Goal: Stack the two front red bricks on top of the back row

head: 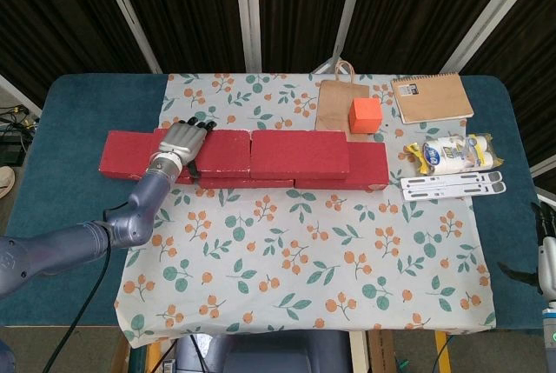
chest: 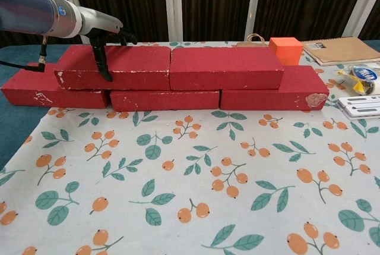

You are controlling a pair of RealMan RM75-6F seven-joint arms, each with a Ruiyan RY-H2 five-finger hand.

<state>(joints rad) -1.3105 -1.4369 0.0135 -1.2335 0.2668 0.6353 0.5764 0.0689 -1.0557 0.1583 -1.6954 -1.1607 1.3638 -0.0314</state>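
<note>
Bricks first: nearest the robot, on the floral cloth point(chest: 196, 172), the lower course shows three red faces, and on top of it sit two more red bricks side by side, the upper left brick point(chest: 116, 68) and the upper right brick point(chest: 225, 68), their ends touching or very nearly so. Both front bricks appear already raised onto the back row point(chest: 166, 99), so the step in hand looks like settling and releasing the left one.

Over that brick lies the left hand point(head: 180, 145). Its thumb point(chest: 102, 63) runs down the near face while the other fingers reach across the top toward the far edge, so it grips the upper left brick rather than merely resting on it. The right hand is barely visible at the right edge of the head view; I cannot tell how its fingers lie.

To finish well, I judge the hand should check that the brick sits flat and spans the joint below, then ease the thumb off the front face first and lift the fingers straight up. Any sideways drag would likely shove the brick against its neighbour or slide it off line.

Behind the wall, a paper bag point(head: 334, 103) carries an orange cube point(head: 366, 115), with a notebook point(head: 431, 97) further right, well apart from the work.
</note>
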